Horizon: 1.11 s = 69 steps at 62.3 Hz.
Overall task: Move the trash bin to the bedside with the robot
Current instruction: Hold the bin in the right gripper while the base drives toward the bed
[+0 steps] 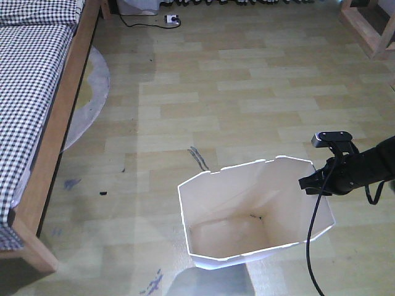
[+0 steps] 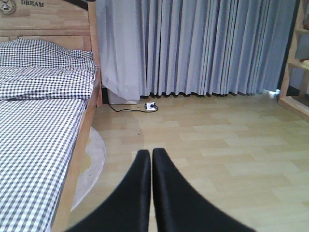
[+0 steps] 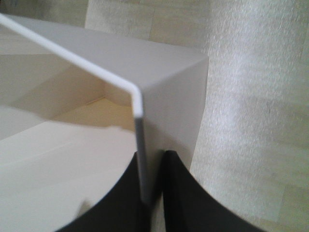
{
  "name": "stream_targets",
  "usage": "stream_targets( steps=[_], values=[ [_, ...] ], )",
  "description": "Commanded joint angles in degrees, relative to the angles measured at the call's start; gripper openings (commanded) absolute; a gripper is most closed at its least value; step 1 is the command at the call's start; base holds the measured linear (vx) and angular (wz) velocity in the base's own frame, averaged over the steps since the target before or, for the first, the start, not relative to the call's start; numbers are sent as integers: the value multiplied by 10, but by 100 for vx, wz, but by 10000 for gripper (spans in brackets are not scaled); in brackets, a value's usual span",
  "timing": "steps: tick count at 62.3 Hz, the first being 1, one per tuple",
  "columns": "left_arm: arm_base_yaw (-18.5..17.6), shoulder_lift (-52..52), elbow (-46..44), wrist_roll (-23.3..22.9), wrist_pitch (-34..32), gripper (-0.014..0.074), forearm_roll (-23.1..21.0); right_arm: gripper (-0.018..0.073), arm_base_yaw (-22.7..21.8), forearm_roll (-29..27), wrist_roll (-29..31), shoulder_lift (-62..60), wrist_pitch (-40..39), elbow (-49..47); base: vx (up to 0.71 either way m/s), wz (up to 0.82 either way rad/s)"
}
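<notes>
Plank flooring (image 1: 247, 86) fills the room, and the bed (image 1: 31, 92) in its gingham cover runs along the left edge. The trash bin (image 1: 247, 203) is upright at the lower right, well apart from the bed, with its mouth open. The right pincer (image 3: 152, 162) clamps the bin's right wall at the rim, one finger inside and one outside. The left pincer (image 2: 151, 155) is closed on nothing, fingers touching, and faces the curtains (image 2: 193, 48).

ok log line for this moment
right gripper: shut on trash bin rim | left gripper: shut, empty | trash bin: upright, not yet beside bed
</notes>
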<state>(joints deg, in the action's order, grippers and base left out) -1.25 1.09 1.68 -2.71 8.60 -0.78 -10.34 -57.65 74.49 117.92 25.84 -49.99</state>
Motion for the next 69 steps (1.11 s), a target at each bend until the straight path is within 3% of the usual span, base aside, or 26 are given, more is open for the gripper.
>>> stream_targets(
  steps=[1, 69],
  values=[
    [-3, 6, 16, -5, -44, -6, -2, -6, -2, -45, -8, -40, 65, -13, 43, 0],
    [-3, 6, 16, -5, -44, -6, -2, -6, -2, -45, -8, -40, 67, -13, 44, 6]
  ],
)
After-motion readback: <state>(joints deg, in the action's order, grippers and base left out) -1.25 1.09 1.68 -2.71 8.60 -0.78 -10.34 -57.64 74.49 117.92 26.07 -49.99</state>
